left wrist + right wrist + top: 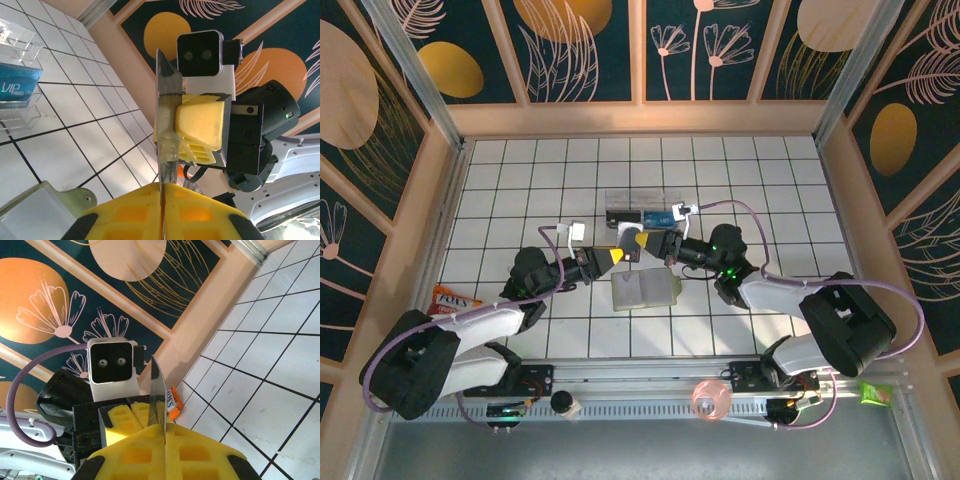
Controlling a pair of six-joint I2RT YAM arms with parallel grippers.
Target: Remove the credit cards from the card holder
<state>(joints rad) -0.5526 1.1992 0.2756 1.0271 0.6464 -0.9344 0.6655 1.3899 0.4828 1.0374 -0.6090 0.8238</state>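
left gripper [161,220] and right gripper [165,452] meet nose to nose, both sets of jaws pinched narrow on opposite edges of one thin credit card [165,100], which shows edge-on between them. card holder [645,291] lies open on the counter [520,180], just on the arm-base side of the jaws. clear box [642,213] with a blue card sits just beyond them.

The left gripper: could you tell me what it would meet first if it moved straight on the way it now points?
The right gripper, facing it head-on just ahead. Both seem shut on the same thin card, so almost no gap separates them.
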